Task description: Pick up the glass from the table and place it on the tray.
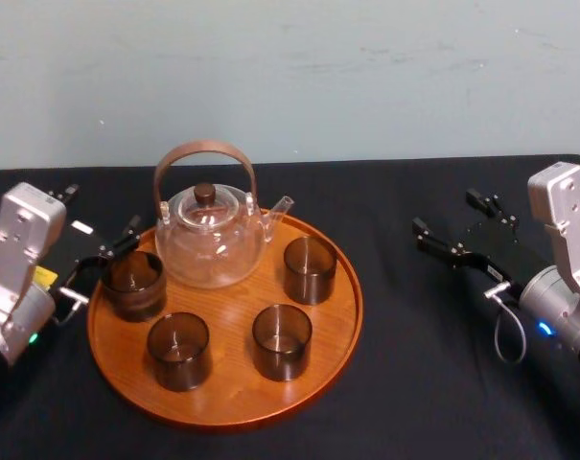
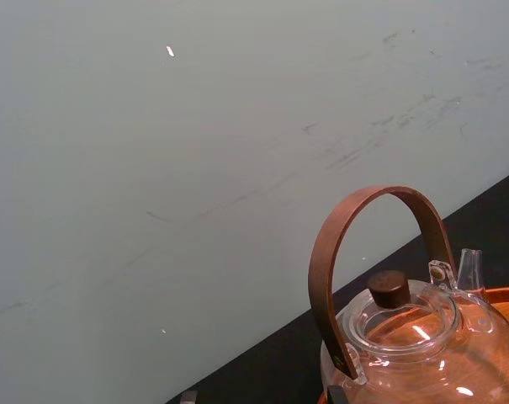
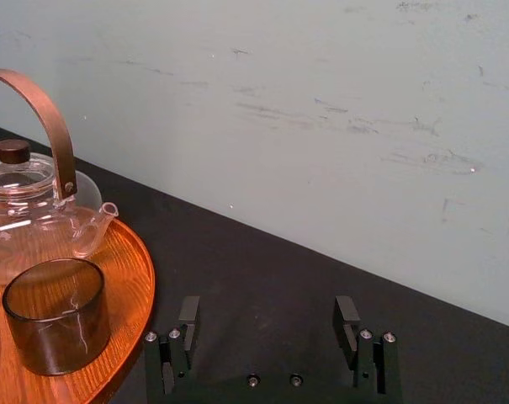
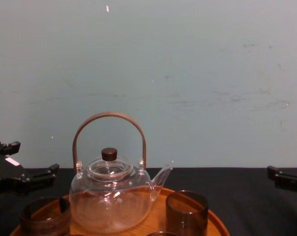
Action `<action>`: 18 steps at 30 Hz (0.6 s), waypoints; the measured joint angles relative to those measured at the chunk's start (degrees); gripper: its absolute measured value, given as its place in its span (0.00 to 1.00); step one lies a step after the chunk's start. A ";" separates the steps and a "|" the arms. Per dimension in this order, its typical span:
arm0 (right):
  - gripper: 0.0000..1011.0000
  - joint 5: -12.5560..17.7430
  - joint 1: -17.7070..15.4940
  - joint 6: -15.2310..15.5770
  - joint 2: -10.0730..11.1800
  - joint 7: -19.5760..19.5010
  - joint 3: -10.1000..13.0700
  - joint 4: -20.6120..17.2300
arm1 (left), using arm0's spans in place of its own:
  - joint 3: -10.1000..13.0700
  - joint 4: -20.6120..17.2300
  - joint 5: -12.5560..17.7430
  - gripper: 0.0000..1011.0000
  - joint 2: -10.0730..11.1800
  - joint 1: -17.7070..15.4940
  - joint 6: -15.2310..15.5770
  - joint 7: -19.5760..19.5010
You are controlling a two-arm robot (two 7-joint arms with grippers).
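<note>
Smoky glass (image 1: pixel 134 285) sits on the tray (image 1: pixel 232 388). It looks fragile and slick, so I'd grab it mid-wall. Left pincer (image 1: pixel 105 261) is wide beside it, right pincer (image 1: pixel 446 213) wide too.

No readable text, brand, number or sign is showing anywhere. A small yellow label (image 1: pixel 44 277) on the left arm is appearing illegible.

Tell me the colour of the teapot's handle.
The handle is reddish-brown, arching over the clear glass teapot; the left wrist view shows it best.
</note>
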 joint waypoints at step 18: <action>0.99 -0.01 0.00 0.00 0.00 0.00 0.00 0.00 | 0.00 0.00 0.00 0.99 0.00 0.00 0.00 0.00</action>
